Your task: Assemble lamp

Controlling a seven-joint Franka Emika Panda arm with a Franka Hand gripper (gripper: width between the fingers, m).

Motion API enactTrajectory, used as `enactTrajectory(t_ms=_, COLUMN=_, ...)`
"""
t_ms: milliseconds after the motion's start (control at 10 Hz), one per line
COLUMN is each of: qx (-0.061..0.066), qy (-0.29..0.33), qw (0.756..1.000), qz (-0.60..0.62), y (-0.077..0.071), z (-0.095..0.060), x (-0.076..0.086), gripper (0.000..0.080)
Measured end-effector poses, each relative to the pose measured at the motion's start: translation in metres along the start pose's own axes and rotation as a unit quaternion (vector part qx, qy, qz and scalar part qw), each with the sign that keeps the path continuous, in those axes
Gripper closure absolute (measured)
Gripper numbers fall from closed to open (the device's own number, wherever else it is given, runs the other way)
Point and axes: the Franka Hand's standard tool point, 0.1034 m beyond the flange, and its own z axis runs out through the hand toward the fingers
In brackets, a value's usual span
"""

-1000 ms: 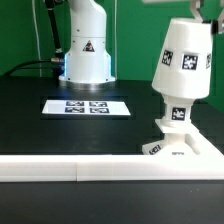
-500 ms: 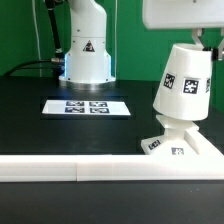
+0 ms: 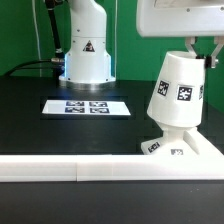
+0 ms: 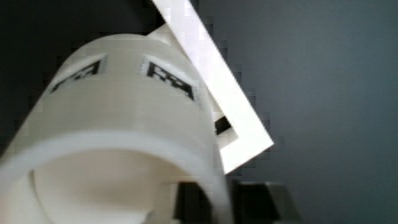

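Nearest the exterior camera, the long white border rail [image 3: 70, 168] runs straight across the foreground. Just behind it, at about four o'clock in the exterior view, sits the flat square base [image 3: 178, 148] of the lamp, tagged on its front edge, close against the rail. Rising from the base, there's the cup-like shade [image 3: 177, 95], wide end uppermost, leaning a little toward the exterior view's right, its narrow end sitting low over the base; whatever it rests on there is hidden. Three square tags show on its side. Up at one o'clock, the gripper [image 3: 203, 52] hangs over the shade's rim, both fingers visible beside the top edge. The pincer is pinching the rim. The wrist camera looks down the shade [image 4: 116, 140] from close in, base [image 4: 222, 85] beyond it, dark fingertips blurred at the edge. Farther back, at ten o'clock, the marker board [image 3: 88, 106] lies flat on the black table [image 3: 30, 120], and behind that stands the arm's white pedestal [image 3: 86, 45].
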Motion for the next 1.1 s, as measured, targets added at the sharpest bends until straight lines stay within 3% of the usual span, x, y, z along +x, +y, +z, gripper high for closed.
enactTrajectory(t_ms=200, qx=-0.006, qy=-0.014, qw=1.000, qz=0.005, y=0.009, z=-0.004, x=0.000, gripper=0.0375)
enactTrajectory(t_ms=300, qx=-0.013, qy=-0.027, qw=1.000, qz=0.008, y=0.014, z=-0.007, x=-0.001, gripper=0.0375)
enactTrajectory(t_ms=400, qx=-0.023, qy=-0.044, qw=0.999, qz=0.009, y=0.016, z=-0.011, x=-0.003, gripper=0.0200)
enactTrajectory(t_ms=500, qx=-0.032, qy=-0.057, qw=0.998, qz=0.007, y=0.016, z=-0.014, x=-0.006, gripper=0.0200)
enactTrajectory(t_ms=600, qx=-0.042, qy=-0.063, qw=0.997, qz=0.002, y=0.015, z=-0.013, x=-0.009, gripper=0.0121)
enactTrajectory(t_ms=900, qx=-0.065, qy=-0.065, qw=0.996, qz=-0.012, y=0.009, z=0.000, x=-0.020, gripper=0.0101)
enactTrajectory(t_ms=1100, qx=-0.064, qy=-0.064, qw=0.996, qz=-0.013, y=0.009, z=-0.001, x=-0.019, gripper=0.0101)
